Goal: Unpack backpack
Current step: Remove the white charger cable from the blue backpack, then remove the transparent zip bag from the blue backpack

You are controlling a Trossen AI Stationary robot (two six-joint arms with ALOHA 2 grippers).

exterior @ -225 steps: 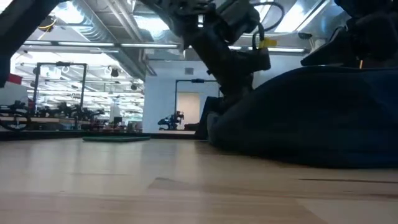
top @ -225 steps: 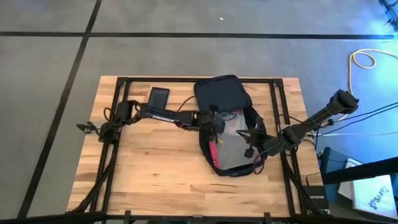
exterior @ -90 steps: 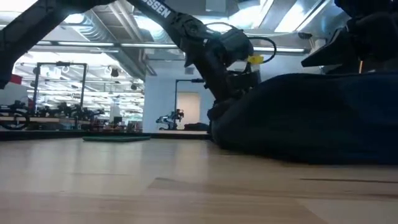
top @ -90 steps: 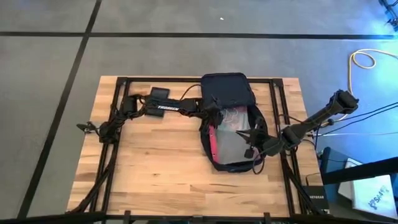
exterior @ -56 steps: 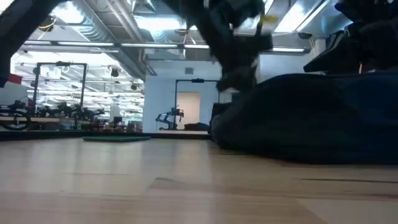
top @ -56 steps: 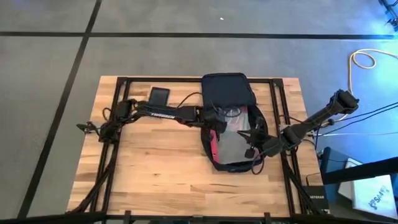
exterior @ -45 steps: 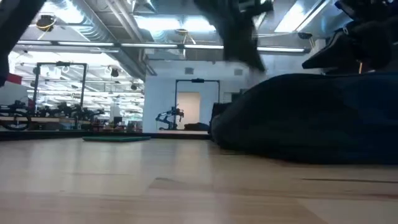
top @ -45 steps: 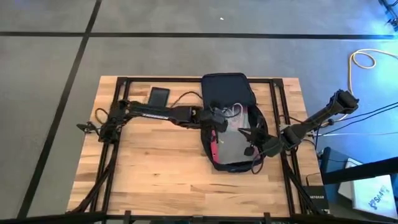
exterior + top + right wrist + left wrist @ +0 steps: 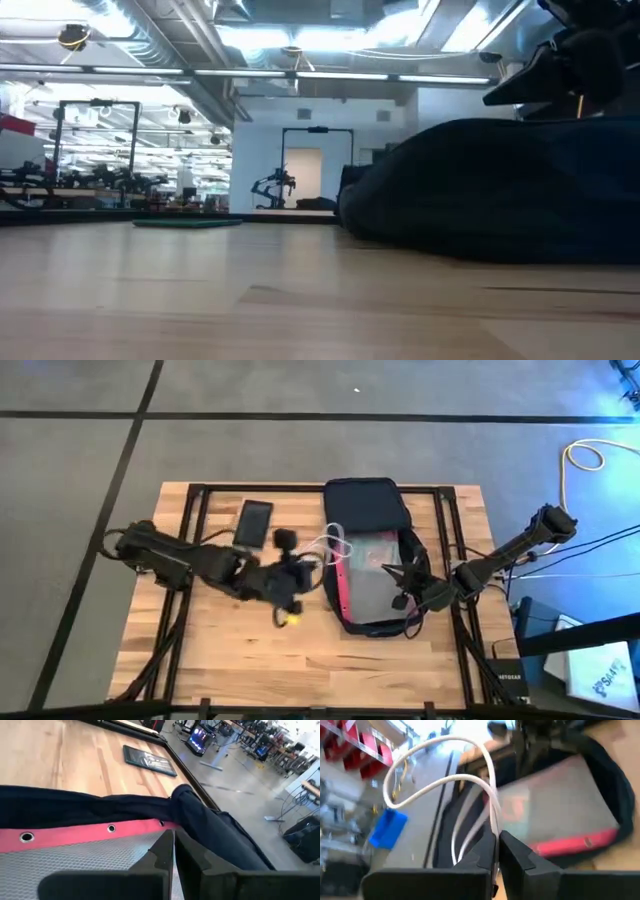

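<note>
I see the left gripper point(image 9: 496, 851) clamped on a white cable point(image 9: 470, 780); right gripper point(image 9: 172, 851) closed; backpack point(image 9: 365, 505) lies unzipped.

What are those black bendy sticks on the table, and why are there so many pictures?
Those are two robot arms, unpacking a backpack. One picture looks down from above, one looks along the wooden table, and two come from cameras on the arms' wrists. The left gripper is shut on a white cable, lifted beside the open backpack. The right gripper is shut too, over a see-through pouch with a red edge inside the backpack. A dark flat gadget lies on the table.
</note>
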